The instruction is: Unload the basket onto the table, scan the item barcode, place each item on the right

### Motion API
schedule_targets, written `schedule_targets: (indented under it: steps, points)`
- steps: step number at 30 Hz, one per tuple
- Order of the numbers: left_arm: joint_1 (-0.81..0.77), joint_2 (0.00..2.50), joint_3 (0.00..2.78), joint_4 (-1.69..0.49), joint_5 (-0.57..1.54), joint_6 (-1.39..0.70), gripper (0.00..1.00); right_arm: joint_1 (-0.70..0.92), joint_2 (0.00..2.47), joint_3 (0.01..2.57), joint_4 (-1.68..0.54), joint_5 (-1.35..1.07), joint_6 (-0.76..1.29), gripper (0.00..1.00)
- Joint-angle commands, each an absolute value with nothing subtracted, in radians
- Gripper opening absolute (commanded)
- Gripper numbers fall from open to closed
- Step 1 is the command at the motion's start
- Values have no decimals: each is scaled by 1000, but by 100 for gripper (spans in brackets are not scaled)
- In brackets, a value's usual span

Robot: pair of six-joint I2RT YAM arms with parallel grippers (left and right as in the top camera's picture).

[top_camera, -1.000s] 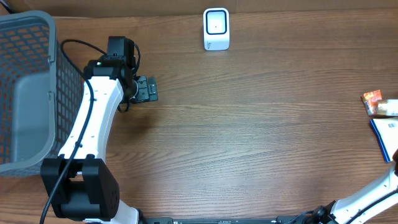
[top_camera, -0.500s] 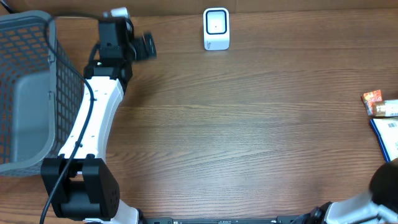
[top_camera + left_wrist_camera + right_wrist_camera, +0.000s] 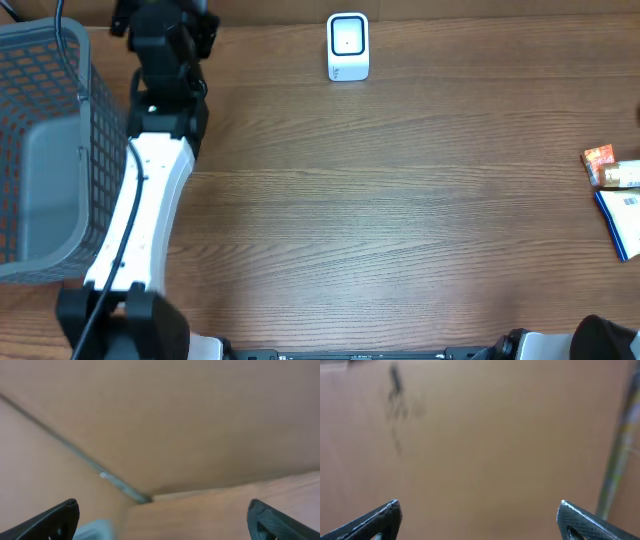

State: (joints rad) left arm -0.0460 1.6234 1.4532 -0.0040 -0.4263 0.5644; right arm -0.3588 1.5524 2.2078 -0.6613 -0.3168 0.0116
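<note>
At right edge | white packet with a blue edge roughly near-far (cropped) | left fingers, right fingers apart

A grey mesh basket stands on the left side of the wooden table.

Overhead straight down on the table; both wrist views outward, close on a blurred brown wall.

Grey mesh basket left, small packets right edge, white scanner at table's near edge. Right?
No: the overhead view shows the white box-shaped scanner at the far edge of the wooden table. Grey mesh basket left and small packets at the right edge are correct.
</note>
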Motion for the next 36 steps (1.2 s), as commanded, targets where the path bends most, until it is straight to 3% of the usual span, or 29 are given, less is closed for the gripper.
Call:
schedule_targets:
  steps: [1, 8, 20, 27, 36]
  points:
    - [-50, 1516, 1456, -151, -498, 659, 100, -289, 1529, 2112, -662, -342, -189, 100]
    - [-12, 1283, 1399, -344, -249, 577, 100, -225, 1350, 1771, -562, -221, -244, 100]
    - [161, 885, 1095, -242, 42, 513, 100, -220, 721, 1007, -204, -208, -243, 100]
    - [191, 842, 1031, -134, 79, 516, 100, -220, 405, 884, -321, -256, -233, 100]
    - [183, 631, 1026, -184, 205, 456, 100, -149, 196, 883, -352, -282, -233, 100]
